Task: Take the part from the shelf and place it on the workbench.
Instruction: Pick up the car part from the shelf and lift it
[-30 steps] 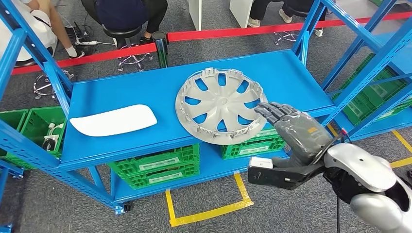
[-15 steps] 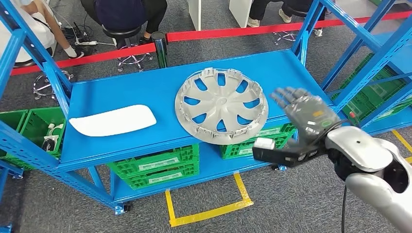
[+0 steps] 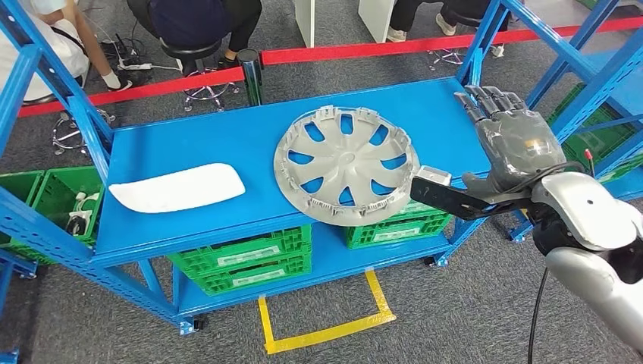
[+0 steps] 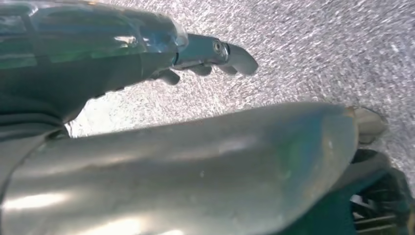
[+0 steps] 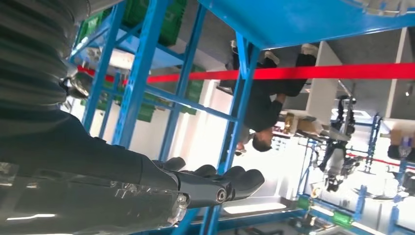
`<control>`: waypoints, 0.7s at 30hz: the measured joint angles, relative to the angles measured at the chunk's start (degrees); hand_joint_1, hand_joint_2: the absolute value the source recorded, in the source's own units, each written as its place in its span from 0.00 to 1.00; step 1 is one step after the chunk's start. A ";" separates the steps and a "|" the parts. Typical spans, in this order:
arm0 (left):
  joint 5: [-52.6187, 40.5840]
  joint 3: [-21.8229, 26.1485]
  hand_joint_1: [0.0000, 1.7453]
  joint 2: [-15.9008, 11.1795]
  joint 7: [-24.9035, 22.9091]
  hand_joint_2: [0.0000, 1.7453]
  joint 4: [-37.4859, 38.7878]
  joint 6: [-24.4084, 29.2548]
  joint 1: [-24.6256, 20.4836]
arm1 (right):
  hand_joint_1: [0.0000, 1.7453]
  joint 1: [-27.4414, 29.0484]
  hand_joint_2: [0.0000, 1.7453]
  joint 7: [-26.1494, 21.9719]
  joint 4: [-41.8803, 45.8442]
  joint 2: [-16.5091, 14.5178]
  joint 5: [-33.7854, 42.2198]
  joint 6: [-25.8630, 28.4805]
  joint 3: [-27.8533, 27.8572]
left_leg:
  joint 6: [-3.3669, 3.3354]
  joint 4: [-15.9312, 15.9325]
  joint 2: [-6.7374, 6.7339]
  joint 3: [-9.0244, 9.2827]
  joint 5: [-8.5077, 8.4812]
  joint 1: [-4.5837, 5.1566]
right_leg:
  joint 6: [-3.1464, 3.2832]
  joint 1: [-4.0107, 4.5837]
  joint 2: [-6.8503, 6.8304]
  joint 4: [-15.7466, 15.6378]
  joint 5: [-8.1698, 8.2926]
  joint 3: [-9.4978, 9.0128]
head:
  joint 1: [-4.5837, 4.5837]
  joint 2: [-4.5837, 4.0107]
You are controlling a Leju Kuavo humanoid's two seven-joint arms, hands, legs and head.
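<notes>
Left of the right robot hand (image 3: 509,144), hubcap part (image 3: 346,164) sits flat on the shelf (image 3: 189,144), untouched. Fingers apart, holding nothing. Grasp and bench transfer both outstanding.

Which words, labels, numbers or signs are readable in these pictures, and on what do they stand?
None can be read.
White labels on the green crates under the shelf: too small and blurred.
Small marking on the back of the right hand: too small to read.
The wheel cover and white part show no text.
</notes>
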State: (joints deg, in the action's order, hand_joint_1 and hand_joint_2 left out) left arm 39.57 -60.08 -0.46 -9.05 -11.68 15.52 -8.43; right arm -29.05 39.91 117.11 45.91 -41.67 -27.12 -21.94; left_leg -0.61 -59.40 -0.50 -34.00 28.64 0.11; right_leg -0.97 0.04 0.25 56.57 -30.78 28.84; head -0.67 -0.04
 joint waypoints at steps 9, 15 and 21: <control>5.52 0.24 0.00 -1.20 3.51 0.00 -0.02 2.11 -2.57 | 0.00 5.69 1.00 0.04 -5.71 1.37 2.99 -6.54 1.29 | 0.02 -0.01 0.82 -0.02 -0.02 -0.02 | -0.13 0.01 -0.53 0.00 -0.10 -0.17 | 0.01 -0.01; 7.43 1.25 0.00 -1.21 4.11 0.00 -0.02 1.92 -2.66 | 0.00 5.98 1.00 0.03 -12.76 0.92 9.91 -4.72 -2.99 | 0.02 -0.01 0.41 -0.03 -0.02 -0.01 | -0.12 0.01 -0.50 0.01 -0.11 -0.16 | 0.08 -0.01; 6.31 1.25 0.00 -0.43 2.45 0.00 -0.04 2.18 -1.94 | 0.00 4.02 1.00 -0.06 -18.13 -0.86 11.29 -4.69 -7.94 | -0.06 0.01 -0.50 0.01 0.11 0.00 | -0.12 0.02 0.05 0.02 -0.10 -0.11 | 0.04 -0.01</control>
State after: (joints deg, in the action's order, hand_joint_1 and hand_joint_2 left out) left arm 45.87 -58.84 -0.89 -6.61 -11.72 17.70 -10.38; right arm -25.03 39.85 98.98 45.06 -30.38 -31.80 -29.88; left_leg -0.67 -59.39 -1.00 -33.99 28.74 0.11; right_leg -1.09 0.06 0.30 56.59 -30.89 28.74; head -0.63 -0.04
